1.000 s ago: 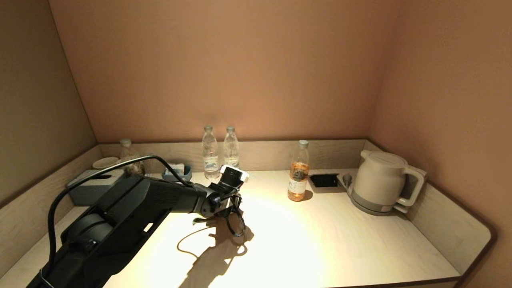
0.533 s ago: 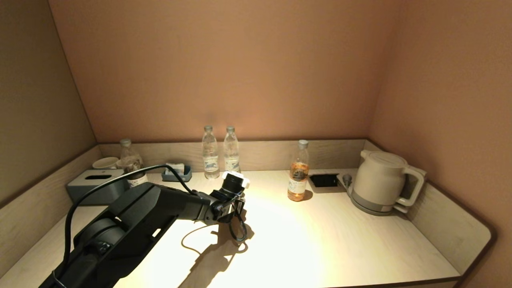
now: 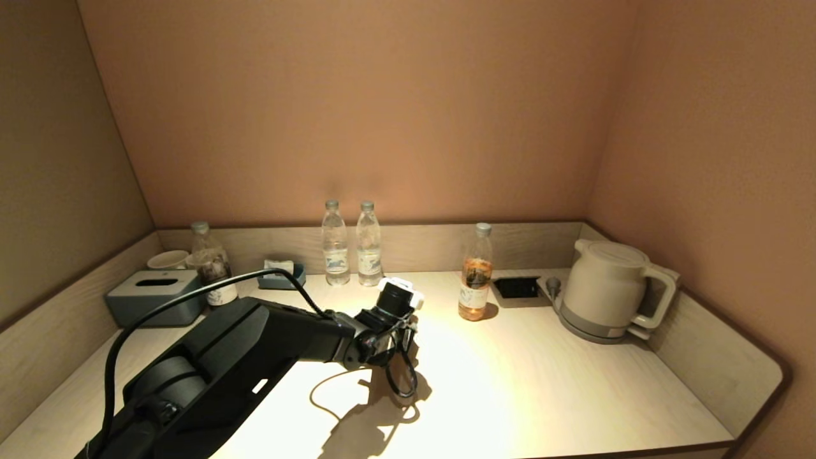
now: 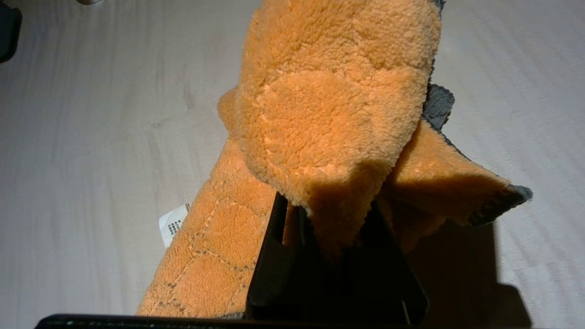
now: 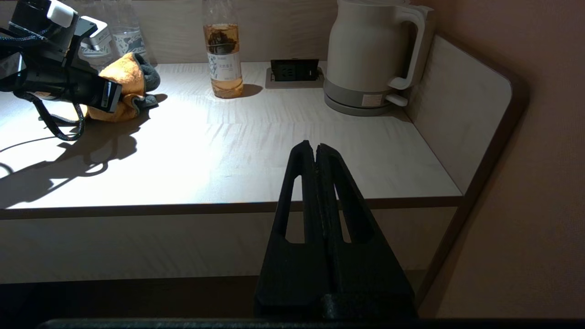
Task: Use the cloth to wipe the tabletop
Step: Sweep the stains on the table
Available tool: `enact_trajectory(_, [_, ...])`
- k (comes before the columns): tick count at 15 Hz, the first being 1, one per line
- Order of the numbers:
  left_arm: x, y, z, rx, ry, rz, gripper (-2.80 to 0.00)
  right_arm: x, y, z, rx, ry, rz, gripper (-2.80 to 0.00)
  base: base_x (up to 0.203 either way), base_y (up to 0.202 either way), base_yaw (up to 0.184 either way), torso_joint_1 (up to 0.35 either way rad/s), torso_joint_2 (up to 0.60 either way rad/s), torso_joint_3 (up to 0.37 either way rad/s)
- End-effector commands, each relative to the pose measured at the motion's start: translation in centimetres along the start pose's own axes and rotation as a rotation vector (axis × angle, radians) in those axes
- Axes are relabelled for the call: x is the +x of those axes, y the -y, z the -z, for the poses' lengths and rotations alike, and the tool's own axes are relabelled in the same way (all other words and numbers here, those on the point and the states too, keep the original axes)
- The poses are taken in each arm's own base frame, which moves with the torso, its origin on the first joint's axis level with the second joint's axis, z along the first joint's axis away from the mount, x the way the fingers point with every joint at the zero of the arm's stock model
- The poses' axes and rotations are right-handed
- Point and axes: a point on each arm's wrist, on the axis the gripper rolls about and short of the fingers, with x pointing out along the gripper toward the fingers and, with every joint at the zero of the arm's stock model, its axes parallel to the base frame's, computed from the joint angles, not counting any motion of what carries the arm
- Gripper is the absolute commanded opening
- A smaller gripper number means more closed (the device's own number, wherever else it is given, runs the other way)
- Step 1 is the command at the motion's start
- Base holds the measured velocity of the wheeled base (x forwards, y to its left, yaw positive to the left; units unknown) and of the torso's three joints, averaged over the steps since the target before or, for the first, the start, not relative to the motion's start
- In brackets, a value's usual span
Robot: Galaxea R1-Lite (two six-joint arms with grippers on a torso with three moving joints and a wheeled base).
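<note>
Tabletop (image 3: 523, 382): pale wood, walled by a low rim at the far side, left and right; the near edge is open, with a rounded corner at the near right.
Open room: the widest bare stretch runs from the middle to the near right, between the left arm and the kettle; the far strip is lined with things.
Bottles: four in all. Two clear water bottles (image 3: 335, 242) stand side by side at the far middle; one bottle of amber drink (image 3: 475, 274) stands right of them, further out from the rim; one dark-filled bottle (image 3: 207, 261) stands at the far left.
Kettle (image 3: 605, 287): one, white, on its base at the far right, handle facing right.
Socket plate (image 3: 516, 287): one, black, set into the top between the amber bottle and the kettle.
Tissue box (image 3: 153, 296): one, grey, far left, with a cup (image 3: 167, 259) behind it.
Small tray (image 3: 280, 275): one, just left of the water bottles.
Left gripper (image 4: 333, 214): low over the middle of the tabletop, just near of the water bottles and left of the amber bottle; its fingers are closed tight on the cloth.
Cloth (image 4: 329, 109): one, orange fleece with a grey edge and a white tag, bunched up around the left fingers and lying on the wood beneath them.
Right gripper (image 5: 316, 153): off the table, in front of its near edge toward the right, fingers pressed together, holding nothing.
</note>
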Motion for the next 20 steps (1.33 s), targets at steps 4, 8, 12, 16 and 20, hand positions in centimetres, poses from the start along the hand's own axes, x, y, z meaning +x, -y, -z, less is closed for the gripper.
enact_trajectory(4, [-4.6, 0.2, -1.1, -0.033, -0.058, 0.013, -2.80, 0.0, 0.0, 0.0, -0.001, 0.000, -0.001, -2.80, 0.000, 0.000, 0.000, 0.000, 0.00, 0.000])
enact_trajectory(8, [-8.2, -2.4, 3.1, 0.007, -0.263, -0.033, -2.80, 0.0, 0.0, 0.0, -0.001, 0.000, -0.001, -2.80, 0.000, 0.000, 0.000, 0.000, 0.00, 0.000])
enact_trajectory(12, [-13.4, -5.7, 6.6, 0.005, -0.406, -0.079, -2.80, 0.0, 0.0, 0.0, -0.001, 0.000, -0.001, -2.80, 0.000, 0.000, 0.000, 0.000, 0.00, 0.000])
enact_trajectory(16, [-19.5, -7.8, 9.7, 0.012, -0.470, -0.071, -2.80, 0.0, 0.0, 0.0, -0.001, 0.000, -0.001, -2.80, 0.000, 0.000, 0.000, 0.000, 0.00, 0.000])
enact_trajectory(20, [-23.1, -8.6, 10.5, -0.029, -0.450, -0.050, -2.80, 0.0, 0.0, 0.0, -0.001, 0.000, -0.001, -2.80, 0.000, 0.000, 0.000, 0.000, 0.00, 0.000])
